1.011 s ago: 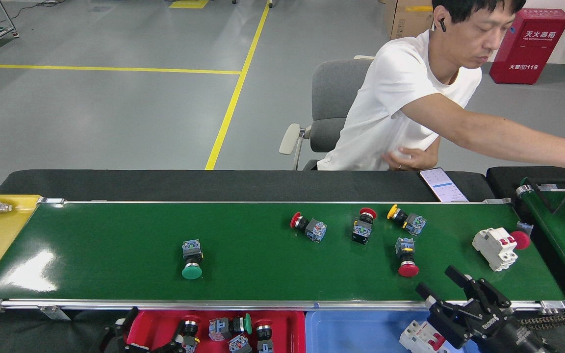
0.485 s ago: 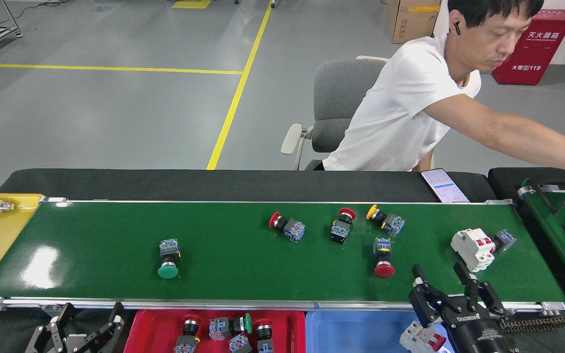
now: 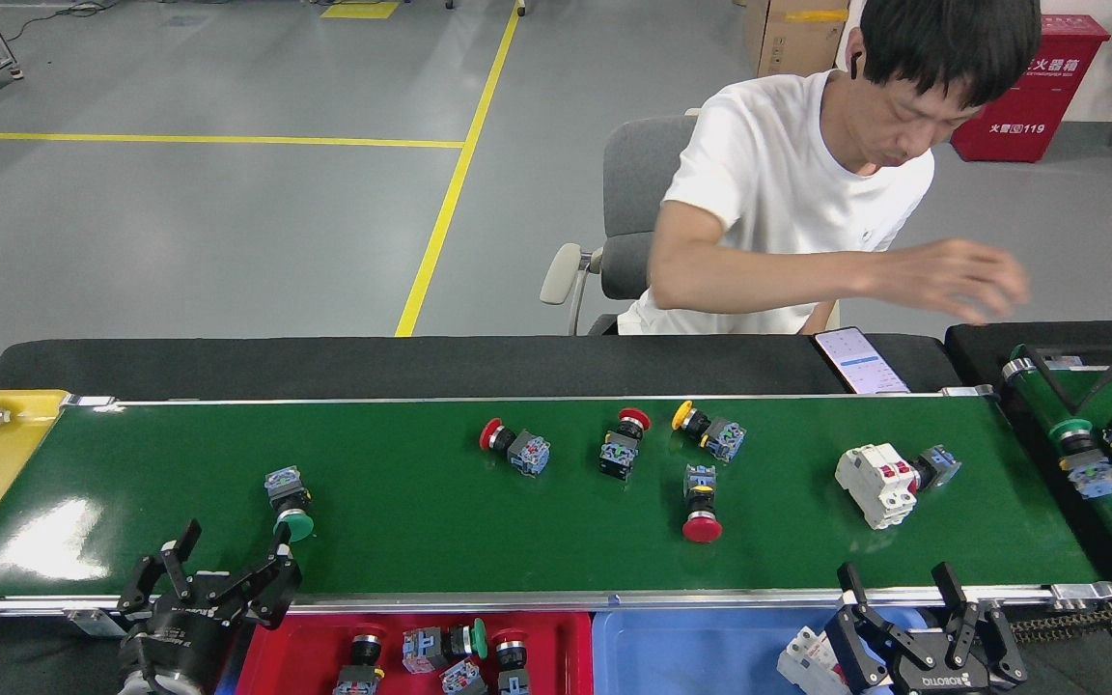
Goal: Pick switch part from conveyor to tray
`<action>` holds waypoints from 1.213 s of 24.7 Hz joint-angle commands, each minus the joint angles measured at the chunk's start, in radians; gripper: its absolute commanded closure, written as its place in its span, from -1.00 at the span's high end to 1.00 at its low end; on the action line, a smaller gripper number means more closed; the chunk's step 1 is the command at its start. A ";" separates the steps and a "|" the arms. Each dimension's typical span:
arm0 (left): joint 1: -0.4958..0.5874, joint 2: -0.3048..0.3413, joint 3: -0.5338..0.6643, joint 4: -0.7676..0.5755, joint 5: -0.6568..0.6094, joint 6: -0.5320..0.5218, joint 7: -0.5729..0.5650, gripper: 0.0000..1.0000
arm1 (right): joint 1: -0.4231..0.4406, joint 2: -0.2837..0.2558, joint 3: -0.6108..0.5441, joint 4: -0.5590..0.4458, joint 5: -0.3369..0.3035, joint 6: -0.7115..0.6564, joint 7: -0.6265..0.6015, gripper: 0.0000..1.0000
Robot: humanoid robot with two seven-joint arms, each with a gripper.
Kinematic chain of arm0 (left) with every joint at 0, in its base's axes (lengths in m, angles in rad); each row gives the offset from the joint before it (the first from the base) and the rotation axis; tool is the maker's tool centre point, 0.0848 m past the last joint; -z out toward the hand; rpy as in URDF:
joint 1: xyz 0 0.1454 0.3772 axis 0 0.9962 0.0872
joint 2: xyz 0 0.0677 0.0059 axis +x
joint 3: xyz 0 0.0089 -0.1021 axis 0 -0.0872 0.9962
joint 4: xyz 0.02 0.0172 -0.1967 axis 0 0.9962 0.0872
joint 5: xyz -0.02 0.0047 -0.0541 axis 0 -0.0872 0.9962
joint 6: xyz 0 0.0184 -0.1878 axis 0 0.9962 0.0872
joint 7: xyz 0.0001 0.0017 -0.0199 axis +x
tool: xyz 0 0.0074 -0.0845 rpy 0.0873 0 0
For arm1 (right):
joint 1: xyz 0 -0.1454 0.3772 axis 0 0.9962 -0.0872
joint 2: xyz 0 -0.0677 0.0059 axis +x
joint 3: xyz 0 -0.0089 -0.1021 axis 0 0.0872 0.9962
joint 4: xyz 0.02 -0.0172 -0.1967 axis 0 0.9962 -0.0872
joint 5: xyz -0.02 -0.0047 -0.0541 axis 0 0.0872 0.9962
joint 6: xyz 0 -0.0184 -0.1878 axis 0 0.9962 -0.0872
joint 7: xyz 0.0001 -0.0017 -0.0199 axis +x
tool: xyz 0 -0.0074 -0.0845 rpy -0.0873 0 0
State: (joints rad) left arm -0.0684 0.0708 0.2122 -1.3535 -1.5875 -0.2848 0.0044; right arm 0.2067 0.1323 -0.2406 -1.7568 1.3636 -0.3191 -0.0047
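**Both hands open, green switch right by your left one**

Your left hand (image 3: 223,569) sits at the conveyor's (image 3: 479,541) 7 o'clock edge, fingers spread, holding nothing. The green switch (image 3: 288,500) lies on the belt just at its 1 o'clock. Your right hand (image 3: 903,591) is open and empty too, at 5 o'clock, over the blue tray (image 3: 701,656). The red tray (image 3: 324,649) already holds switches.

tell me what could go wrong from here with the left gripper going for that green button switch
The green-capped switch lies on its side on the conveyor, just beyond the open left gripper; if the belt carries it on, a grab may close late and miss. Its round cap could also roll or slip from the fingers. The person's hand hovers near the belt's far right end, away from this reach.
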 commanded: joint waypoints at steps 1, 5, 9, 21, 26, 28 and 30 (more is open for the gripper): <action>-0.027 0.015 -0.013 0.007 -0.003 0.015 0.009 1.00 | -0.029 0.009 0.012 -0.015 0.012 0.038 0.058 0.97; -0.083 0.014 -0.024 0.080 -0.009 0.019 0.008 1.00 | -0.075 -0.006 0.099 -0.009 0.066 0.190 0.120 0.97; -0.197 0.020 -0.053 0.223 -0.025 0.055 0.008 1.00 | -0.124 -0.071 0.119 0.040 0.069 0.207 0.184 0.97; -0.294 0.064 -0.056 0.367 0.003 0.019 0.020 -0.94 | -0.325 -0.088 0.215 0.286 0.080 0.281 0.212 0.97; -0.096 0.066 -0.054 0.051 0.058 -0.080 0.037 -0.93 | -0.386 -0.092 0.322 0.395 0.072 0.338 0.212 0.79; 0.033 0.064 -0.056 -0.122 0.058 -0.122 0.039 -0.92 | -0.394 -0.089 0.322 0.405 0.066 0.333 0.213 0.58; 0.186 0.049 -0.071 -0.273 0.050 -0.160 0.051 -0.91 | -0.395 -0.092 0.323 0.405 0.063 0.318 0.215 0.11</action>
State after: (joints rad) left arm 0.0915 0.1251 0.1466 -1.5608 -1.5347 -0.4051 0.0371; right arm -0.1698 0.0477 0.0811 -1.3419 1.4297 0.0131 0.2093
